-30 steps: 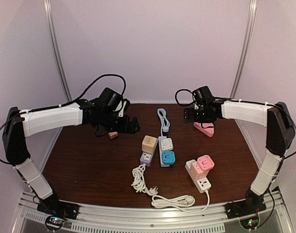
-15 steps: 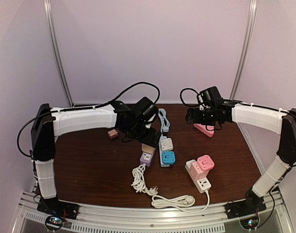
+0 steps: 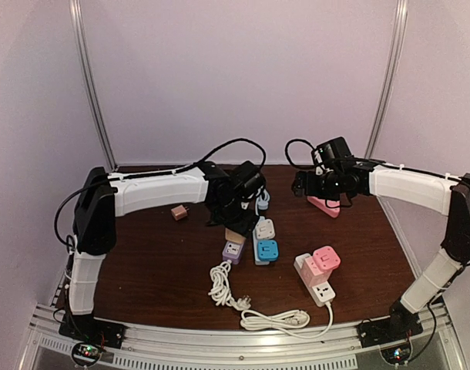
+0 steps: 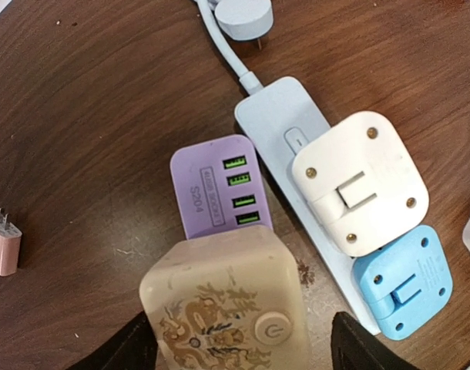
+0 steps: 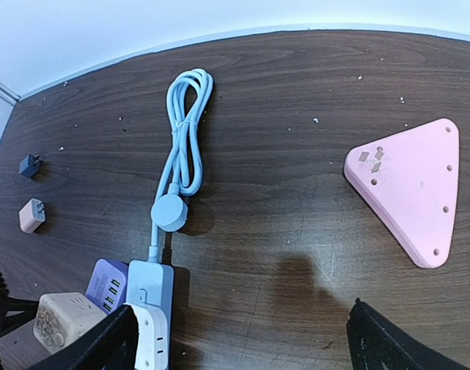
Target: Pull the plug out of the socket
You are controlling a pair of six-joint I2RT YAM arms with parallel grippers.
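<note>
A beige cube plug (image 4: 227, 308) with a dragon print and a power button sits plugged into the purple USB socket (image 4: 219, 189). My left gripper (image 4: 235, 351) straddles the cube. Its left finger (image 4: 131, 351) is against the cube's side, while the right finger (image 4: 358, 347) stands a little off it. In the top view the left gripper (image 3: 235, 222) hangs over the beige plug (image 3: 235, 233) and the purple socket (image 3: 233, 250) at mid-table. My right gripper (image 5: 235, 347) is open over bare table, empty; in the top view the right gripper (image 3: 320, 185) is at the back right.
A light-blue power strip (image 4: 277, 108) beside the purple socket carries a white adapter (image 4: 358, 181) and a blue adapter (image 4: 401, 281). A pink triangular socket (image 5: 412, 189) lies back right. A pink plug on a white strip (image 3: 320, 266), a white cord (image 3: 250, 308) and a small pink charger (image 3: 178, 212) lie around.
My left arm has swung right from the back left and come down over the beige cube plug, its jaws narrowing around it. The right arm shifted only slightly.
</note>
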